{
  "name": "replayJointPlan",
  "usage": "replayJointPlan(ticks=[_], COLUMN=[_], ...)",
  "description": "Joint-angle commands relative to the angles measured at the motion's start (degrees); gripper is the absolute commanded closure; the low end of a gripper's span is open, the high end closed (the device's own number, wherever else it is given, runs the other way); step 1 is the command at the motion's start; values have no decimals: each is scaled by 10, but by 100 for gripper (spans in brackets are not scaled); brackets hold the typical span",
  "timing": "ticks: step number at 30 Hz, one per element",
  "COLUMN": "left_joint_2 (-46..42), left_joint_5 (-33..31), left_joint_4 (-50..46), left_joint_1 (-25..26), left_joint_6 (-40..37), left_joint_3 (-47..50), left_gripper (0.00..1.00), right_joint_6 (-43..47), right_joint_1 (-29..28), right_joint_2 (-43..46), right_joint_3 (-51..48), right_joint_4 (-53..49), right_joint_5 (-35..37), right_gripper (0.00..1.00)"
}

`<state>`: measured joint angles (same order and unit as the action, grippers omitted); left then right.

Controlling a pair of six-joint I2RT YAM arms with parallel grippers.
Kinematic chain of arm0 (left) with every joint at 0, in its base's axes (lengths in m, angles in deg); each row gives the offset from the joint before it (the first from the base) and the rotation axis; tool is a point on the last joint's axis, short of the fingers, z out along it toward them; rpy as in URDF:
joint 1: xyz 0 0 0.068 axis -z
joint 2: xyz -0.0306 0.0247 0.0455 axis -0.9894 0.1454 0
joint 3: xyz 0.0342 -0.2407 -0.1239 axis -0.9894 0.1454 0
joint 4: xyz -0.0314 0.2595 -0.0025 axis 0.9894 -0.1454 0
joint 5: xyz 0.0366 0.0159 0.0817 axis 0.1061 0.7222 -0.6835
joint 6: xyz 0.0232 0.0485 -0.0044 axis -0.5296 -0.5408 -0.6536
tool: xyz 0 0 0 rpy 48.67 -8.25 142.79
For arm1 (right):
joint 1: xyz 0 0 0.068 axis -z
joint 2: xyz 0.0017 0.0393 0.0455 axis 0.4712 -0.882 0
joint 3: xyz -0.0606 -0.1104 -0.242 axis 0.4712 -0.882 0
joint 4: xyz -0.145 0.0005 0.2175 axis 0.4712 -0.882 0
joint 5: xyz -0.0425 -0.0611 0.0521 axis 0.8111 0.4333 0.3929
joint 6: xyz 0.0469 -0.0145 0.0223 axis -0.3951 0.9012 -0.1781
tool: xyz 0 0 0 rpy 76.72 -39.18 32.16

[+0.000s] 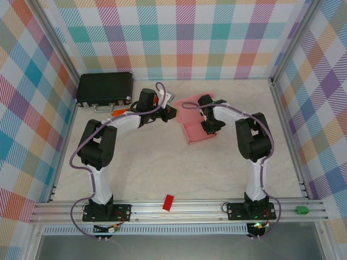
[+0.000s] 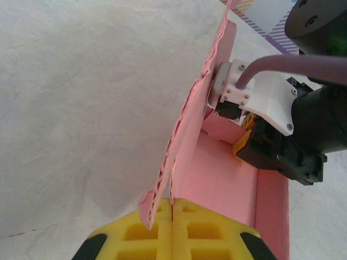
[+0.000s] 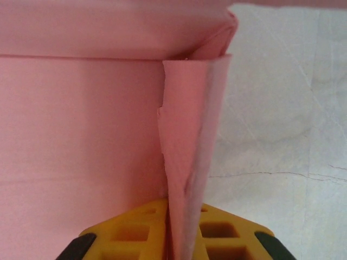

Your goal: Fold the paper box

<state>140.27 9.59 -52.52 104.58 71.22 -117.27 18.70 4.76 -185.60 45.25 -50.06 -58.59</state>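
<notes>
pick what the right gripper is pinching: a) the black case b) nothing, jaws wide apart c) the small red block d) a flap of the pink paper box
d, in the right wrist view the right gripper has its yellow fingers closed on a thin upright flap of the pink paper box

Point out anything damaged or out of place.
The paper box has a ragged, nicked flap edge where the left pincer pinches it. A small red block lies apart, on the front metal rail.
</notes>
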Motion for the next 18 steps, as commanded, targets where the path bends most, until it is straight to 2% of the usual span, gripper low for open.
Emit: replayJointPlan(ticks=[1, 7, 18], left_joint_2=[3, 1, 0], left_joint_5=[8, 4, 8], left_joint_4=[6, 4, 0], left_joint_1=[-1, -2, -2], left_joint_6=[-4, -6, -6], left_joint_3=[-14, -14, -15], left_gripper=[100, 100, 100], right_joint_6=[-9, -16, -55], right_joint_1=[0, 0, 1], right_joint_2=[-40, -48, 16], right_joint_3=[-12, -7, -13], right_joint_4=[-75, -81, -30], right_joint_5=[34, 54, -68], right_gripper=[84, 83, 78])
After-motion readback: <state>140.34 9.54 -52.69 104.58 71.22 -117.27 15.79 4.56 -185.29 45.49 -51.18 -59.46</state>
